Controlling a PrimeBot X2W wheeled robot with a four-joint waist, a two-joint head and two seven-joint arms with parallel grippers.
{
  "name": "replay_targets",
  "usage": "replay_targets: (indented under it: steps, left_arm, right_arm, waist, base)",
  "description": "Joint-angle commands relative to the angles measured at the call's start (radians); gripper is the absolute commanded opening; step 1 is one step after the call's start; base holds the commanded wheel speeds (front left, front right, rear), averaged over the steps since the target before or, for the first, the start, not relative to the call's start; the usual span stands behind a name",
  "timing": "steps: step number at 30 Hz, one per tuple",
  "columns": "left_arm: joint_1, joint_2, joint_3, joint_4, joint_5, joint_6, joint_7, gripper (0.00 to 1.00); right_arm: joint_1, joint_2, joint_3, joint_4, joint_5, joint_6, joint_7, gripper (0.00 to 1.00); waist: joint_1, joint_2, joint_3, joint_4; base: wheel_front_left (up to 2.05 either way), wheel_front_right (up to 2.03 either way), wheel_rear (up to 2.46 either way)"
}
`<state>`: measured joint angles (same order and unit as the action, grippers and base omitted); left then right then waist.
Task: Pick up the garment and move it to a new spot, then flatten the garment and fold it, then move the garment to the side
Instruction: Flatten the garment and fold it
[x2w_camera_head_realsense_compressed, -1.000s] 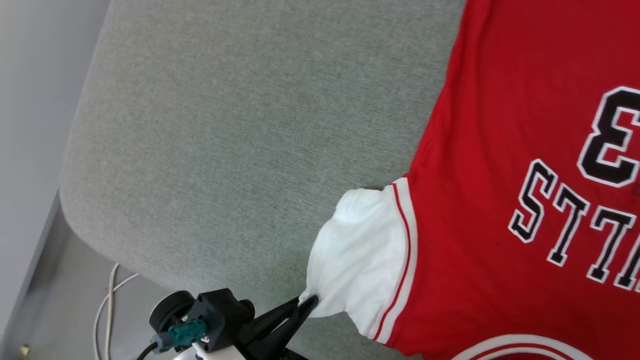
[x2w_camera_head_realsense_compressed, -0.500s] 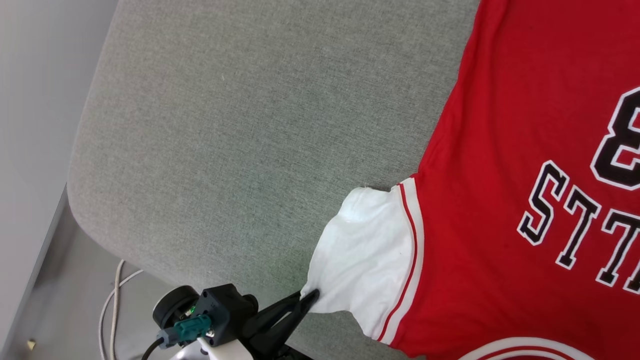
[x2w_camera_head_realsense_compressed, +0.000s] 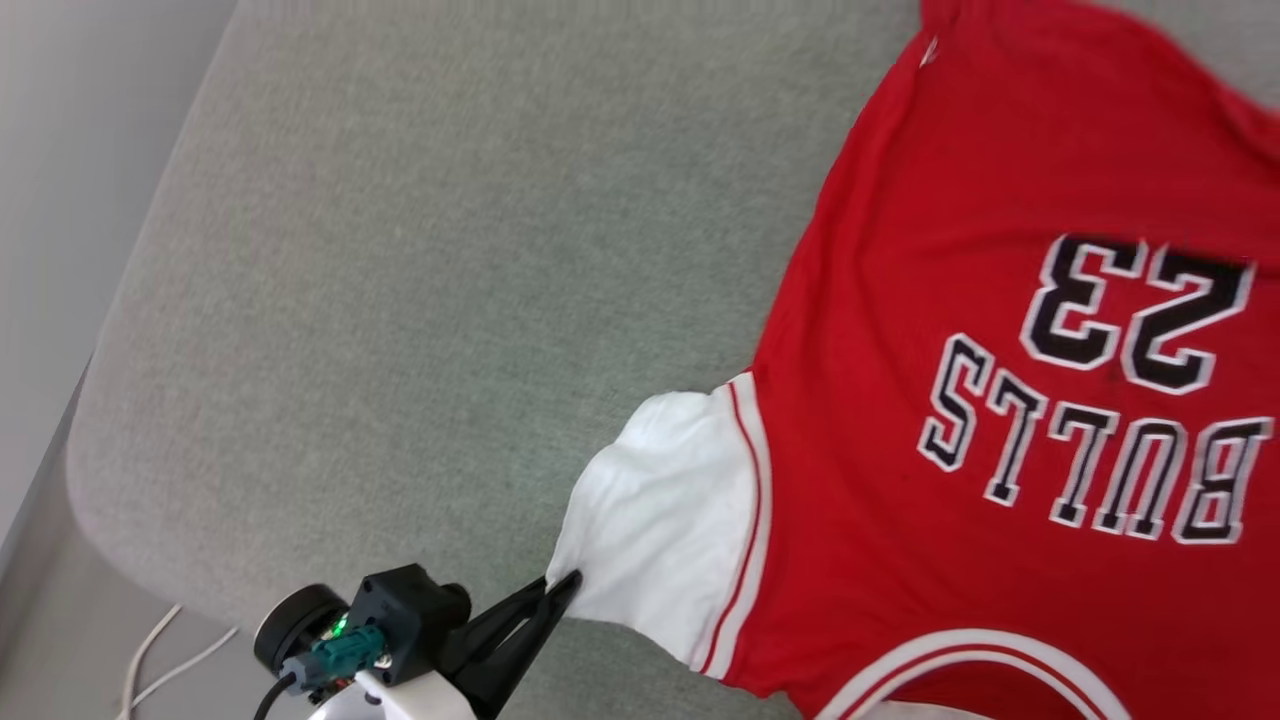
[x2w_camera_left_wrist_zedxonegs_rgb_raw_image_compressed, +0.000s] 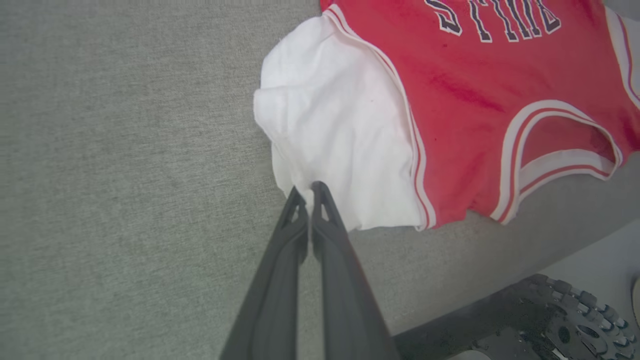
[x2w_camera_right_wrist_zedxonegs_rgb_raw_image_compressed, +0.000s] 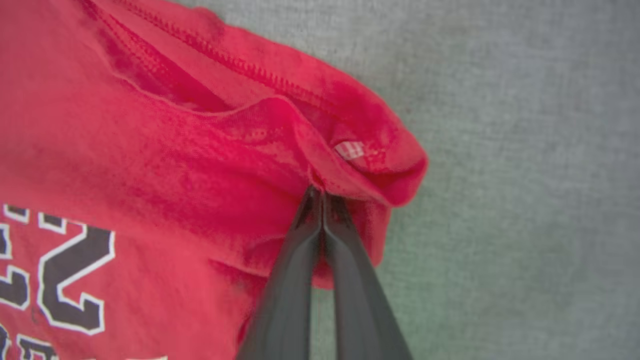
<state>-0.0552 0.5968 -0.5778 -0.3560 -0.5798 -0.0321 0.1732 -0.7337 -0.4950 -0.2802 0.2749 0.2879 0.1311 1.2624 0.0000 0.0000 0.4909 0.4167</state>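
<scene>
1. Left wrist view: my left fingers (x2w_camera_left_wrist_zedxonegs_rgb_raw_image_compressed: 308, 191) are shut, pinching the white sleeve (x2w_camera_left_wrist_zedxonegs_rgb_raw_image_compressed: 330, 125) of the garment (x2w_camera_head_realsense_compressed: 950, 300), which lies spread on the grey surface (x2w_camera_head_realsense_compressed: 400, 300).
2. My right fingers (x2w_camera_right_wrist_zedxonegs_rgb_raw_image_compressed: 322, 197) are closed on its bunched hem corner (x2w_camera_right_wrist_zedxonegs_rgb_raw_image_compressed: 350, 165).
3. Likely flattening; next I draw both holds apart evenly.
4. Since a second ago the head camera has swung; my left pinch is unchanged.

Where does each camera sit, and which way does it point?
Head view: on the robot's head, looking down at the garment on grey upholstery; left gripper at lower left.
Left wrist view: on the left wrist, looking along its shut fingers pinching the white sleeve.
Right wrist view: on the right wrist, looking along the right gripper, shut on the garment's red edge.
Head and left wrist views share the sleeve pinch.
</scene>
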Motion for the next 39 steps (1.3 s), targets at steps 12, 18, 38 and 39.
replay_targets:
  steps: [12,18,38,39]
  left_arm:
    - [0.1,0.029,0.051,0.04,-0.05,0.06,-0.025,0.0]
    - [0.145,0.034,0.073,0.06,-0.069,0.079,-0.06,0.0]
    - [0.145,0.011,0.07,0.114,-0.067,0.092,-0.103,0.0]
    - [0.145,0.013,0.07,0.112,-0.066,0.093,-0.104,0.0]
  right_arm:
    - [0.387,0.029,0.075,-0.117,0.17,-0.001,-0.069,0.0]
    - [0.551,0.033,0.083,-0.221,0.235,-0.001,-0.096,0.0]
    - [0.834,0.101,0.12,-0.283,0.265,-0.001,-0.28,1.0]
    - [0.828,0.101,0.125,-0.278,0.271,-0.001,-0.288,1.0]
  waist:
    - [0.0,0.0,-0.267,-0.231]
    - [0.0,0.0,-0.323,-0.296]
    - [0.0,0.0,-0.363,-0.358]
    - [0.0,0.0,-0.362,-0.357]
  base:
    - [0.0,0.0,0.0]
    - [0.0,0.0,0.0]
    - [0.0,0.0,0.0]
    - [0.0,0.0,0.0]
